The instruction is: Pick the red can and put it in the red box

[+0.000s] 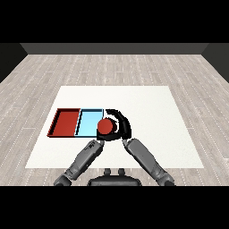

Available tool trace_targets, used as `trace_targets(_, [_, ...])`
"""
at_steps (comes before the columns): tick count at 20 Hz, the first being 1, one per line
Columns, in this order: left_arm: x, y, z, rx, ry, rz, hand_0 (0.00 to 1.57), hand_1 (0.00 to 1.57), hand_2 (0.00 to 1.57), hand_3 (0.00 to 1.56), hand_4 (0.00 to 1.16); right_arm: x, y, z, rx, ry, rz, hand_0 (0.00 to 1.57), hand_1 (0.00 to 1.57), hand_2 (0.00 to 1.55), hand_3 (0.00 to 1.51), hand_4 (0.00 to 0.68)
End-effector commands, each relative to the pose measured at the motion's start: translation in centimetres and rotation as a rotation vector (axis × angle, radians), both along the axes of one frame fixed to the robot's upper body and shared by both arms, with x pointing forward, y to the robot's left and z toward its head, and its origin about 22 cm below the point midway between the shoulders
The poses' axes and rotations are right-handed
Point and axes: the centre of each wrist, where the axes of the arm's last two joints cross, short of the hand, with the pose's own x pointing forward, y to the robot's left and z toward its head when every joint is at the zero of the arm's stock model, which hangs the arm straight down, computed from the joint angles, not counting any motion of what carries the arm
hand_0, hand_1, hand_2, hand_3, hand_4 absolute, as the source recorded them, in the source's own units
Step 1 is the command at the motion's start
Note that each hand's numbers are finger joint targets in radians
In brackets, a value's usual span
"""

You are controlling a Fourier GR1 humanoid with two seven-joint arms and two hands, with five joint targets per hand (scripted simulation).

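One red can (pixel 106 126) (right hand (pixel 121 124) curled round it), two trays: red (pixel 66 122), blue (pixel 89 123).

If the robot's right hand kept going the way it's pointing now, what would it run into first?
The right hand, curled round the red can, points left. The light blue tray comes first, the red tray beyond it. Whether the hand would pass above the tray's rim is unclear.

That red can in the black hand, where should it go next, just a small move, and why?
Probably a short carry to the robot's left. The right hand is curled round the red can, which sits over the right edge of the light blue tray. The red tray lies beyond the blue one, so the can must cross the blue tray before it can be lowered.
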Motion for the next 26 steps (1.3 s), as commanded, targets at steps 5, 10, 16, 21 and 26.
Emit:
trace_targets(5, [1.9, 0.1, -0.4, 0.018, -0.043, 0.041, 1.57, 1.57, 1.57, 1.49, 1.13, 0.4, -0.6, -1.1, -0.01, 0.032, -0.008, 0.0, 0.0, 0.0, 0.0, 0.0])
trace_targets(10, [-1.5, -0.7, 1.0, 0.021, -0.053, 0.039, 1.57, 1.57, 1.57, 1.49, 1.13, 0.4, -1.1, -1.1, -0.004, 0.042, -0.017, 0.0, 0.0, 0.0, 0.0, 0.0])
trace_targets(16, [0.3, 1.5, 1.7, 0.045, -0.032, 0.074, 1.57, 1.57, 1.57, 1.47, 1.13, -0.8, -2.9, -1.5, 0.053, 0.058, -0.032, 0.0, 0.0, 0.0, 0.0, 0.0])
trace_targets(21, [-0.1, 0.2, 0.8, 0.041, -0.047, 0.11, 1.57, 1.57, 1.56, 1.46, 1.13, -2.6, -6.9, 1.4, 0.052, 0.006, -0.03, 0.0, 0.0, 0.0, 0.0, 0.0])
trace_targets(26, [3.2, 5.1, 3.8, 0.053, -0.058, 0.144, 1.57, 1.57, 1.57, 1.47, 1.13, -2.1, -8.7, 0.0, 0.124, -0.002, -0.066, 0.0, 0.0, 0.0, 0.0, 0.0])
